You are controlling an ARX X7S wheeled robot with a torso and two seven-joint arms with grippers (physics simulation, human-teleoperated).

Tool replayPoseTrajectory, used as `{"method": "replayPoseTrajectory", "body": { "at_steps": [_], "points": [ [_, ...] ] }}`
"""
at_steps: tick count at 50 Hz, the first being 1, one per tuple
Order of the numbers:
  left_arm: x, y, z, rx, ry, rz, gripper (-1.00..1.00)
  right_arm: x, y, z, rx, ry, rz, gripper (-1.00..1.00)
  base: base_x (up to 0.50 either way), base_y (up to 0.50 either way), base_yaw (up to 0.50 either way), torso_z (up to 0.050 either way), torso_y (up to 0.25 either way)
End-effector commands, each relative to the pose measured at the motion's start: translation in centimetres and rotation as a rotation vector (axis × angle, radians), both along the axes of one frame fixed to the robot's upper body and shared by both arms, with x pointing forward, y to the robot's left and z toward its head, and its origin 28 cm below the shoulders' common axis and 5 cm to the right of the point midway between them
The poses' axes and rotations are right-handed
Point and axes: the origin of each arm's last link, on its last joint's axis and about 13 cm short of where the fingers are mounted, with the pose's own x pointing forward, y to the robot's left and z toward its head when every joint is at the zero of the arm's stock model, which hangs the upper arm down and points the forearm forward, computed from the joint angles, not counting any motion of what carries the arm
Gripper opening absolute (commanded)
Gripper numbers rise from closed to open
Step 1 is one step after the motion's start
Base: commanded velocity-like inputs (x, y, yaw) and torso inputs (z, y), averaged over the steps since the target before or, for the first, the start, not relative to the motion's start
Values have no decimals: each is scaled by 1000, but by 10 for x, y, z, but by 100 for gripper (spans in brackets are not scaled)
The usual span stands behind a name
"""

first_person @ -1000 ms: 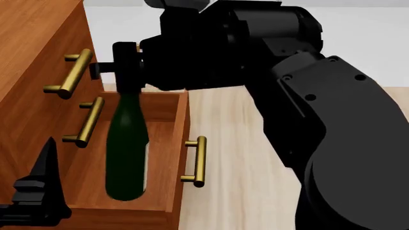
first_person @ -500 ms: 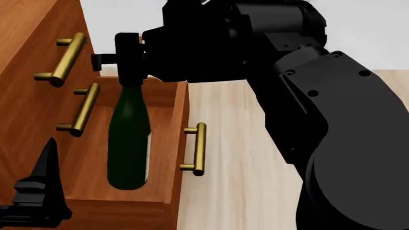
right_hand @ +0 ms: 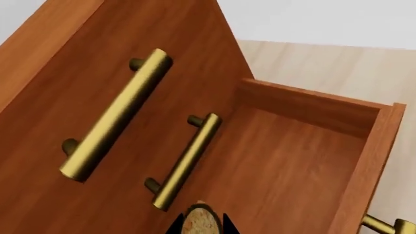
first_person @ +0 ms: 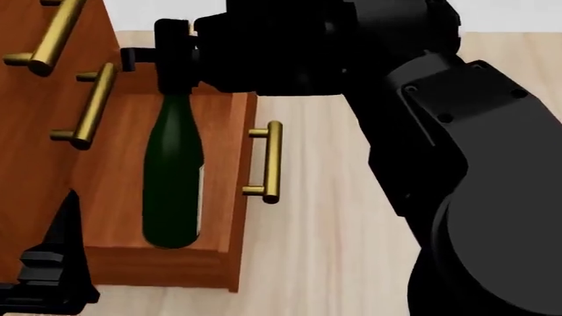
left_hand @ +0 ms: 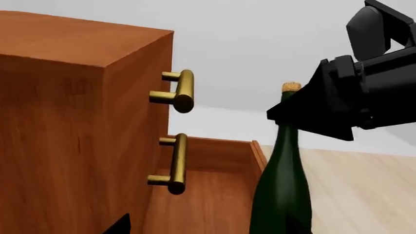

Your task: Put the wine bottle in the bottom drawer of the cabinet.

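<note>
The dark green wine bottle (first_person: 174, 178) hangs upright inside the open bottom drawer (first_person: 105, 197) of the reddish-brown cabinet (first_person: 26, 118). My right gripper (first_person: 176, 62) is shut on the bottle's neck just below the cork (left_hand: 291, 87). In the right wrist view the cork (right_hand: 198, 222) sits between the two black fingertips, above the drawer floor (right_hand: 293, 180). Whether the bottle's base touches that floor I cannot tell. My left gripper (first_person: 54, 263) waits low beside the drawer's near corner, open with nothing in it.
The drawer's brass handle (first_person: 268, 161) sticks out toward pale wood flooring (first_person: 325, 230). Two brass handles of upper drawers (first_person: 88, 105) (first_person: 49, 33) jut out above the open drawer, close to the bottle's neck. My right arm (first_person: 457, 164) fills the head view's right side.
My right gripper has carried the bottle down, from level with the upper handle to deeper in the drawer. The head view now looks more steeply down. The left gripper moved down too.
</note>
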Motion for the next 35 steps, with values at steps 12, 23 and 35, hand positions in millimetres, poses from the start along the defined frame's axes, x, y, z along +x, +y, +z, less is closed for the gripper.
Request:
{"method": "replayPoseTrajectory", "body": {
  "at_steps": [12,23,35],
  "points": [
    [0,0,0,2,-2,0,100,-1,4,-5,-23,4,22,-100,0,0,0,0,-185],
    [0,0,0,0,-3,0,100,1,2,-5,-32,-11,3,-100,0,0,0,0,-177],
    [0,1,0,2,-1,4,100,2,1,-4,-34,-22,-12,-100,0,0,0,0,-141]
  ]
}}
